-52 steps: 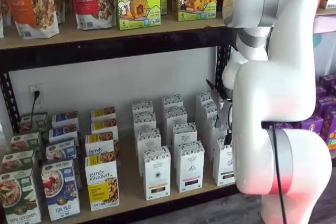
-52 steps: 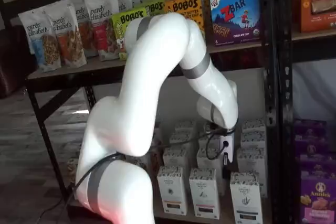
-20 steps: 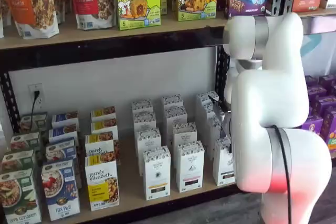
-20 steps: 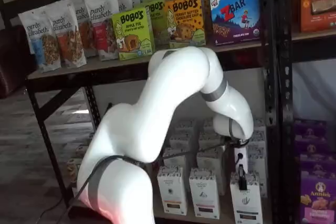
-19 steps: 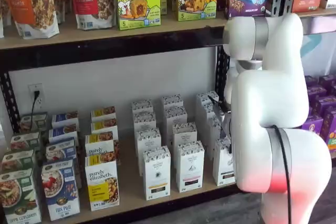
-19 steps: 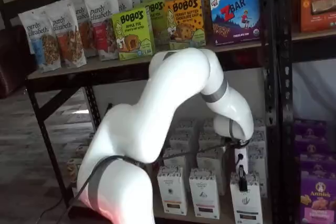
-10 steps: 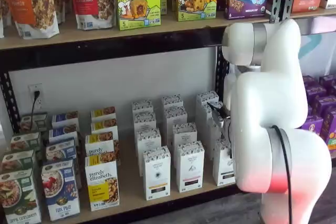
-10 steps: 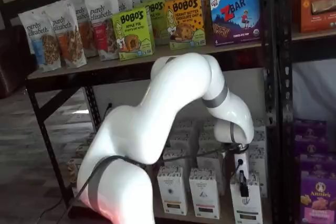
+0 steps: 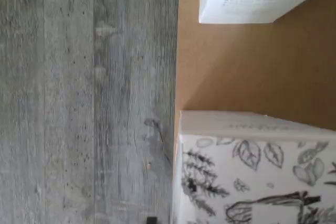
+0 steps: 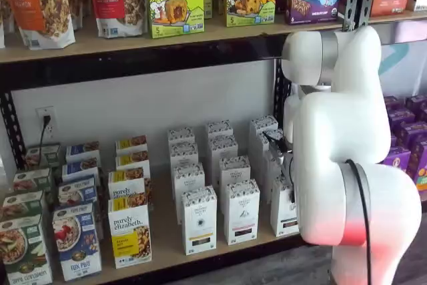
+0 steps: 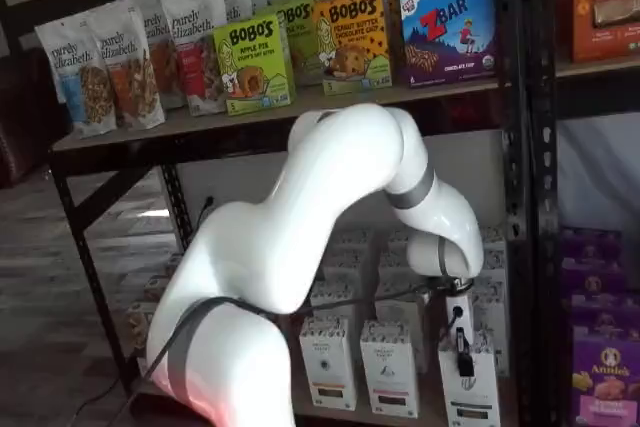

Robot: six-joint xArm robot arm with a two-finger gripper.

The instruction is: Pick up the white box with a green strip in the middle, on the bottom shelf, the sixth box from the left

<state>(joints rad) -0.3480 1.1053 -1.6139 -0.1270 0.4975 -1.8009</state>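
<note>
Stage: the arm (image 10: 347, 131) has reached down to the bottom shelf (image 10: 167, 238), and the gripper (image 11: 463, 357) sits at the top of the white box (image 11: 468, 387). In my judgement this is the grasping step.
Done: the approach appears complete; the box stands on the shelf, not lifted.
Left: confirm a firm hold, then raise the box clear of its neighbours.
Gripper: one black finger shows side-on against the box's top front; whether it is closed on the box I cannot tell.
Target place: front box of the rightmost white column, at about 5 o'clock in both shelf views, partly hidden by the arm in one (image 10: 283, 208).
Wrist view: a speckled, leaf-printed carton top close up, bare shelf board and grey floor (image 9: 89, 98) beside it.
White cartons: three columns; about eleven visible, more may be hidden.
Front-row white cartons: three.
Coloured boxes at 8 o'clock (image 10: 130, 231): about eleven, in three columns.
</note>
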